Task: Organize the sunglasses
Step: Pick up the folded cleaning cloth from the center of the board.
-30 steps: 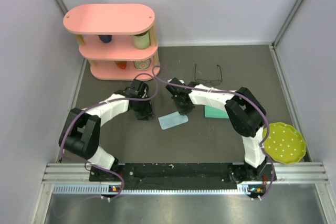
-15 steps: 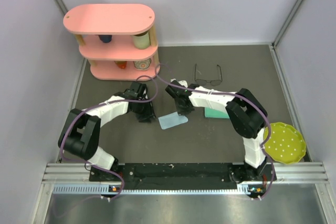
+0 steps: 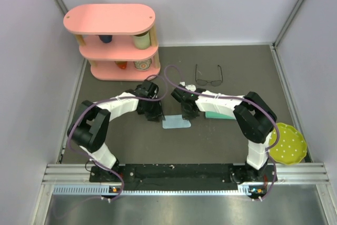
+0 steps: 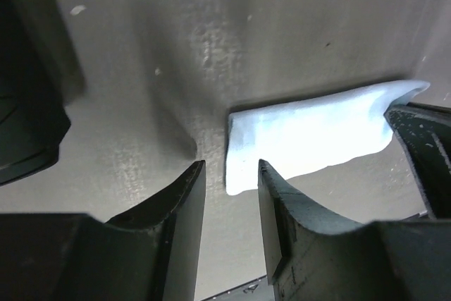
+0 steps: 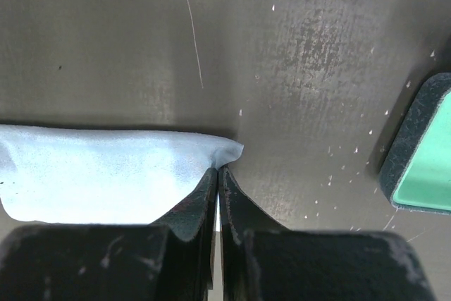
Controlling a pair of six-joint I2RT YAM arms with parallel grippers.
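Pinch of right hand (image 5: 218,171) on cloth (image 5: 106,170) corner, apparently.

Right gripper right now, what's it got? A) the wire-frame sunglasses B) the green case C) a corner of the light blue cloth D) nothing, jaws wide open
C: in the right wrist view the right gripper is closed on a corner of the light blue cloth, while the wire-frame sunglasses lie apart, farther back on the table.
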